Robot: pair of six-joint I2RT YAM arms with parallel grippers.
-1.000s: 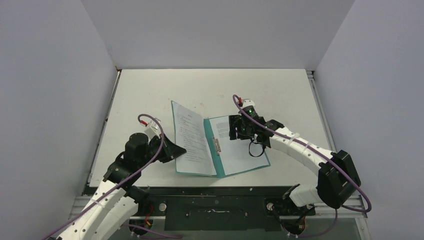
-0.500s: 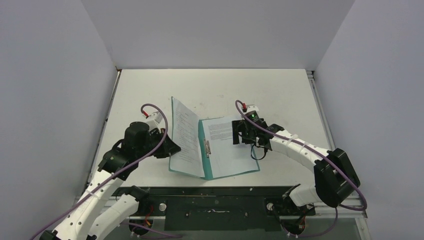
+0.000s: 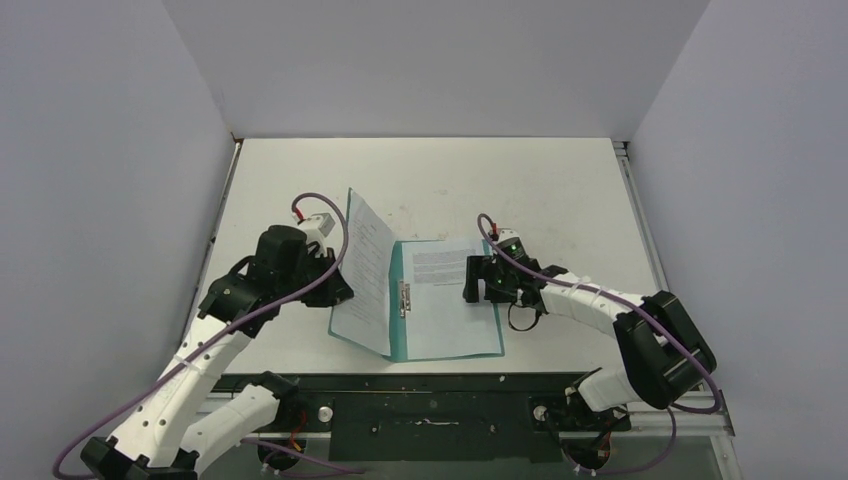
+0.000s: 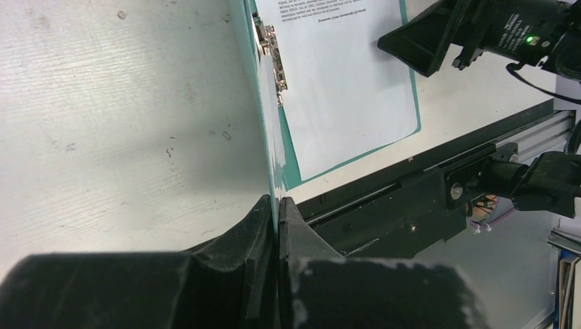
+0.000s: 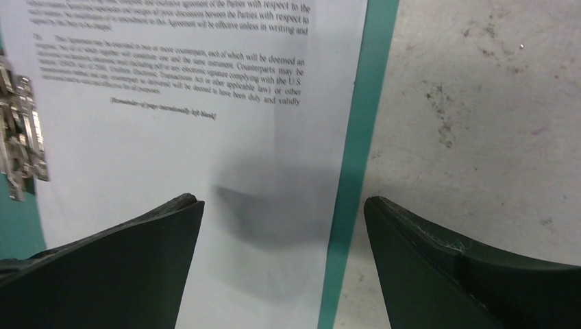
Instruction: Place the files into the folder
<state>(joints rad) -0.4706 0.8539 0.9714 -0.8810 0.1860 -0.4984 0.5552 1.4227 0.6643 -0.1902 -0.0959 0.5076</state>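
Fingers (image 5: pixel 116 260) wide apart over printed sheet (image 5: pixel 164 157) on teal folder (image 5: pixel 357 151), clip (image 5: pixel 20 130) at left.

**Folder open, one cover raised**

We saw the teal folder (image 3: pixel 398 330) lying open on the counter (image 3: pixel 520 180). Its right half lay flat and its left cover was tilted up from the spine. A white sheet (image 3: pixel 450 310), with lines of small black text across its top, rested on the flat half, and a teal margin showed along its outer edge. A second sheet (image 3: pixel 365 270), also printed, lay against the raised cover's inner face. The silver clip (image 3: pixel 404 298) sat just beside the spine.
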